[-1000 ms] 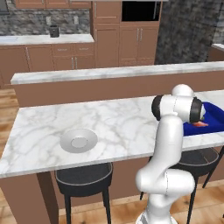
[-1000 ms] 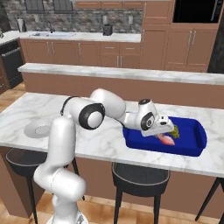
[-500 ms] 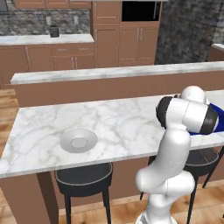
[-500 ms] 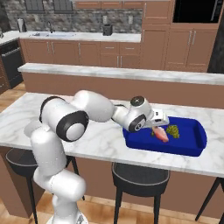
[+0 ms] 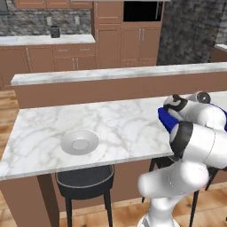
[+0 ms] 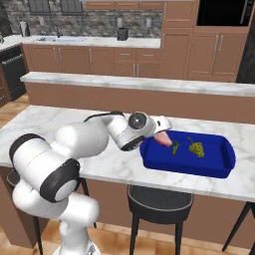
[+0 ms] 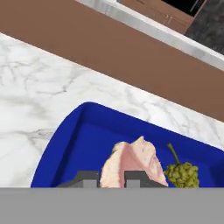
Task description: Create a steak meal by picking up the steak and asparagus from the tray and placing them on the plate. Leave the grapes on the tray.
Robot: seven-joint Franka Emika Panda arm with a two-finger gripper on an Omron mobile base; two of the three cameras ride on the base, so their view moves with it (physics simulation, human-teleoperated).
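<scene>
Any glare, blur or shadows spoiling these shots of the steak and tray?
Hand view: sharp and evenly lit, no glare on the steak or tray. Right base view: soft flat light, faint shadow under the tray. Left base view: the plate is crisp, without harsh shadow.

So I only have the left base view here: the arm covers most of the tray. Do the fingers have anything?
Observer: Yes, the fingers are shut on the steak, seen in the hand view.
Operator: And the asparagus?
Observer: It lies in the tray, beside the steak: asparagus.
Operator: Grapes?
Observer: The grapes sit in the tray, right of the asparagus in the right base view.
</scene>
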